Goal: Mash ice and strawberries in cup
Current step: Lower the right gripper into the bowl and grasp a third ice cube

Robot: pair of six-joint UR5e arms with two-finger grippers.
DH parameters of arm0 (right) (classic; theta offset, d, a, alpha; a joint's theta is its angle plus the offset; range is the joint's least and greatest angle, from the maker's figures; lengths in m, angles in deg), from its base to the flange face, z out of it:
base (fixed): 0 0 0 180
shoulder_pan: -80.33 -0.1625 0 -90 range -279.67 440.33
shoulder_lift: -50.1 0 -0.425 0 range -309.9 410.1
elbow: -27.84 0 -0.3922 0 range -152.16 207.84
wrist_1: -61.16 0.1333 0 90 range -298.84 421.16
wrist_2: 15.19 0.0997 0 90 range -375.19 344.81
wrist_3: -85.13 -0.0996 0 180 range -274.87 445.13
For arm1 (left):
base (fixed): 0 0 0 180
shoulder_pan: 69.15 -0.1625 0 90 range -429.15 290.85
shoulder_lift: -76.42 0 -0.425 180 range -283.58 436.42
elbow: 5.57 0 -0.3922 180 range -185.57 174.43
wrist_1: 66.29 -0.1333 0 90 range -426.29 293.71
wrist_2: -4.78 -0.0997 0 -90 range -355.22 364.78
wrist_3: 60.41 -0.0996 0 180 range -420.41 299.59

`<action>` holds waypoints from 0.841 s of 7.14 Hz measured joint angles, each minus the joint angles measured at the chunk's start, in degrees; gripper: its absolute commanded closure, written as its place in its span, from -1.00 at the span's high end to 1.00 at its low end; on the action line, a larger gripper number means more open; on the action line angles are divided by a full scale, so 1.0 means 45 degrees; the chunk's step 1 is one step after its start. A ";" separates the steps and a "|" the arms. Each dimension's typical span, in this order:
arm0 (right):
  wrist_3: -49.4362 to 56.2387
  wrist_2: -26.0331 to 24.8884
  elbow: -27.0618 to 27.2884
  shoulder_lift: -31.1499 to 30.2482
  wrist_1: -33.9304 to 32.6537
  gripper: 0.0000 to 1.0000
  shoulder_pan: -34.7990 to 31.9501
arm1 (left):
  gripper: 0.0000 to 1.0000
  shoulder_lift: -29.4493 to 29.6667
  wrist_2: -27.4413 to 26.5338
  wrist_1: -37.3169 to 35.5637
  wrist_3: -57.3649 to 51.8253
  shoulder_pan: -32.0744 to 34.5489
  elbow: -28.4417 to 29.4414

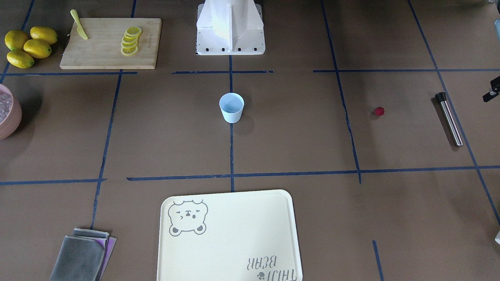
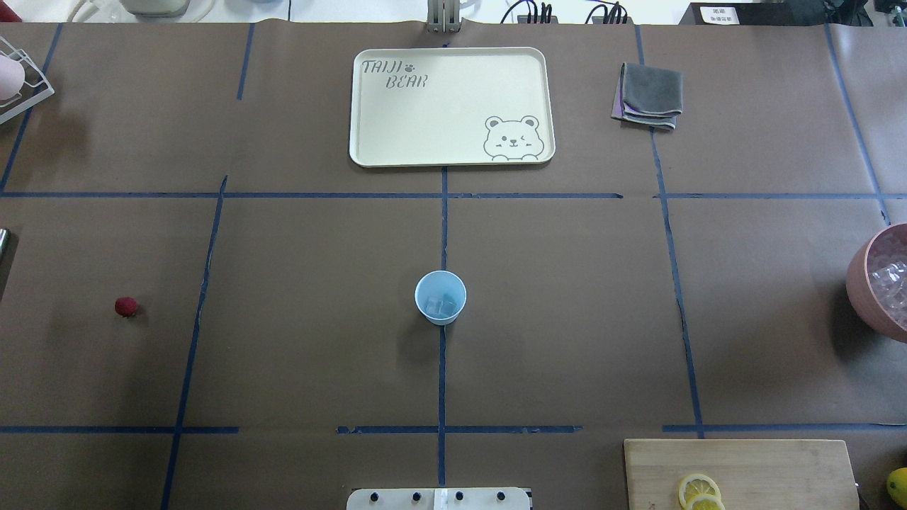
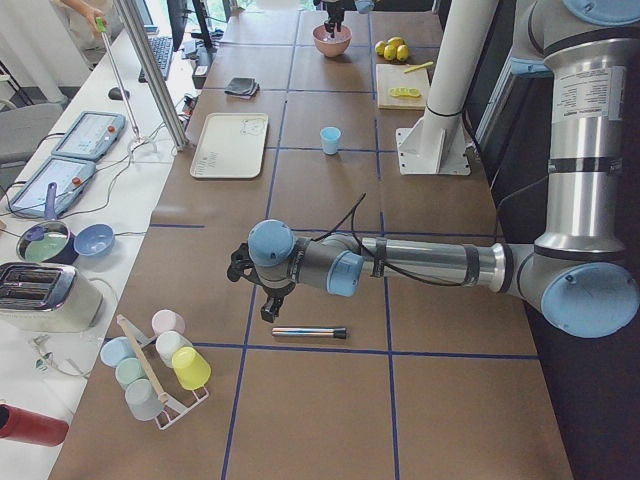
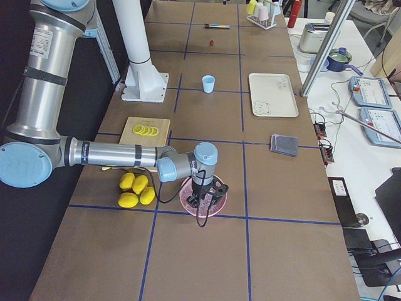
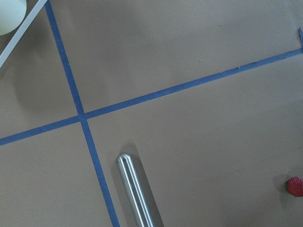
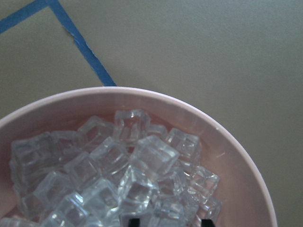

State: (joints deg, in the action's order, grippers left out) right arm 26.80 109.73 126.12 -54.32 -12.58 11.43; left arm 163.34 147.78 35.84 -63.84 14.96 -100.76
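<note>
The cup (image 2: 440, 297) stands alone with a few pieces of ice (image 2: 439, 306) at its bottom. The strawberry (image 2: 126, 307) lies on the table well off to the cup's left, and the metal rod (image 1: 449, 119) lies further out the same way. The right claw (image 6: 170, 221) hangs over the pink bowl (image 2: 868, 283), far to the cup's right, its fingertips spread apart above the heaped cubes and seemingly gripping nothing. The left claw (image 3: 268, 305) hovers near the rod; it is wide open.

The likely troubles:
- Slick cubes may squirt out of a pinch or drop short of the cup.
- The round berry may roll away when nudged.
- The light, unheld cup may tip once the rod presses down off-centre
</note>
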 measured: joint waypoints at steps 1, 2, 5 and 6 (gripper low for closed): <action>0.0008 0.0013 0.0002 0.0011 0.0001 -1.00 0.0000 | 1.00 0.0000 -0.0001 0.0000 0.0000 0.0000 0.0000; 0.0011 0.0030 0.0041 0.0028 0.0000 -1.00 -0.0002 | 1.00 0.0000 0.0000 0.0000 0.0000 0.0000 0.0000; -0.0125 0.0112 0.1922 0.0118 -0.0342 -1.00 -0.0572 | 1.00 0.0001 0.0000 0.0000 0.0000 0.0000 -0.0001; -0.0415 0.0278 0.2883 0.0315 -0.0655 -1.00 -0.0613 | 1.00 0.0000 0.0000 0.0000 0.0000 0.0000 -0.0006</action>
State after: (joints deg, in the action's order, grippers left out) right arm 24.93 110.98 139.09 -52.91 -15.53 8.67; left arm 163.34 147.78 35.84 -63.84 14.96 -100.79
